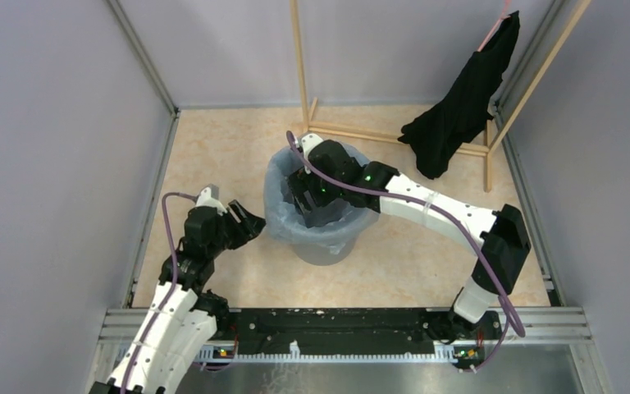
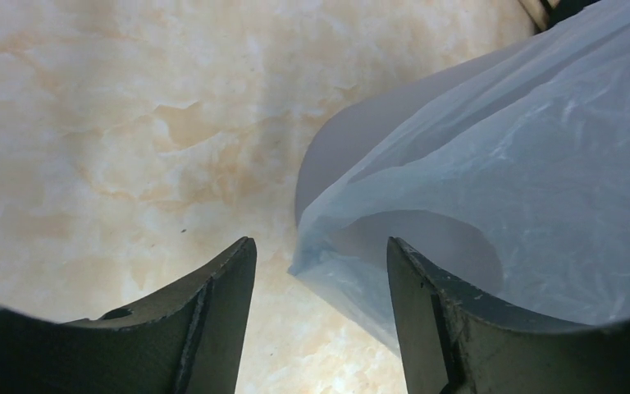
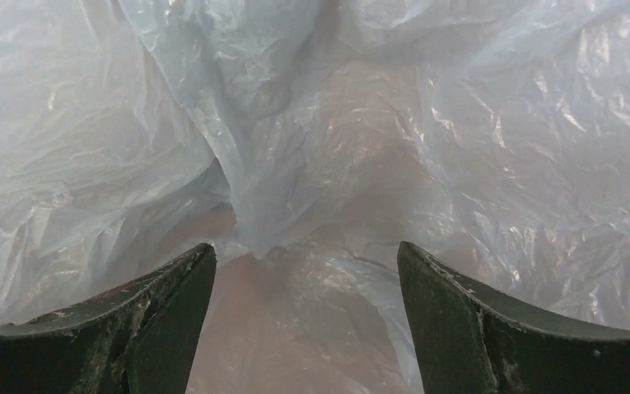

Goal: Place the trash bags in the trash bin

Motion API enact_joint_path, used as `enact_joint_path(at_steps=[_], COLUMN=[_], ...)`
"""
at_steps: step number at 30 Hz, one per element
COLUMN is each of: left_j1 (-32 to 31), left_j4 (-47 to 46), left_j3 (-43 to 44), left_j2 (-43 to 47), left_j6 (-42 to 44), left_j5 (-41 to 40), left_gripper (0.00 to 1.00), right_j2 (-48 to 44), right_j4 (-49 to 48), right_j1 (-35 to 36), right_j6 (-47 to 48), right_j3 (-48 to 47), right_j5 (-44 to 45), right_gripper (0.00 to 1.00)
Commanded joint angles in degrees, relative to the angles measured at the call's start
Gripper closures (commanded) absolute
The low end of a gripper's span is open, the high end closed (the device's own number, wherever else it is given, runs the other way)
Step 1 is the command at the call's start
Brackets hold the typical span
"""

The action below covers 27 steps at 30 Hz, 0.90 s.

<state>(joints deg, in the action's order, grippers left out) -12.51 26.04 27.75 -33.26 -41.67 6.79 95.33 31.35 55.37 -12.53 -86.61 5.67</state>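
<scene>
The round grey trash bin stands mid-floor with the pale-blue trash bag spread inside it and folded over its rim. My right gripper reaches down into the bin. In the right wrist view it is open, with crinkled bag film all around and nothing pinched. My left gripper sits just left of the bin and is open. In the left wrist view the bag's hanging edge drapes over the bin wall. Its lower corner lies between the open left gripper fingers, nearer the left one.
A black garment hangs on a wooden rack at the back right. Grey walls close in the marbled floor on three sides. A metal rail runs along the near edge by the arm bases.
</scene>
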Motion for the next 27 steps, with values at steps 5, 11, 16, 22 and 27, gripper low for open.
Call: enact_joint_path(at_steps=[5, 11, 16, 22, 27], left_j1=[0.1, -0.1, -0.1, 0.0, 0.0], left_j4=[-14.9, -17.0, -9.2, 3.7, 7.3], left_j3=[-2.3, -4.2, -0.7, 7.7, 12.1], left_j2=[-12.8, -16.5, -10.8, -3.8, 4.5], left_j6=[-0.9, -0.5, 0.0, 1.0, 1.5], left_j5=[9.2, 8.1, 3.6, -1.4, -6.2], left_gripper=[0.29, 0.3, 0.19, 0.09, 0.08], right_j2=[-8.2, -14.6, -15.2, -14.2, -11.3], right_j4=[-0.5, -0.4, -1.1, -3.4, -3.9], right_j1=[0.2, -0.1, -8.1, -20.3, -24.9], right_j6=[2.0, 2.8, 1.9, -0.8, -2.6], right_j3=[-2.7, -5.5, -7.7, -4.8, -1.8], right_j5=[-2.3, 1.7, 1.7, -4.3, -18.7], right_gripper=[0.12, 0.02, 0.01, 0.01, 0.02])
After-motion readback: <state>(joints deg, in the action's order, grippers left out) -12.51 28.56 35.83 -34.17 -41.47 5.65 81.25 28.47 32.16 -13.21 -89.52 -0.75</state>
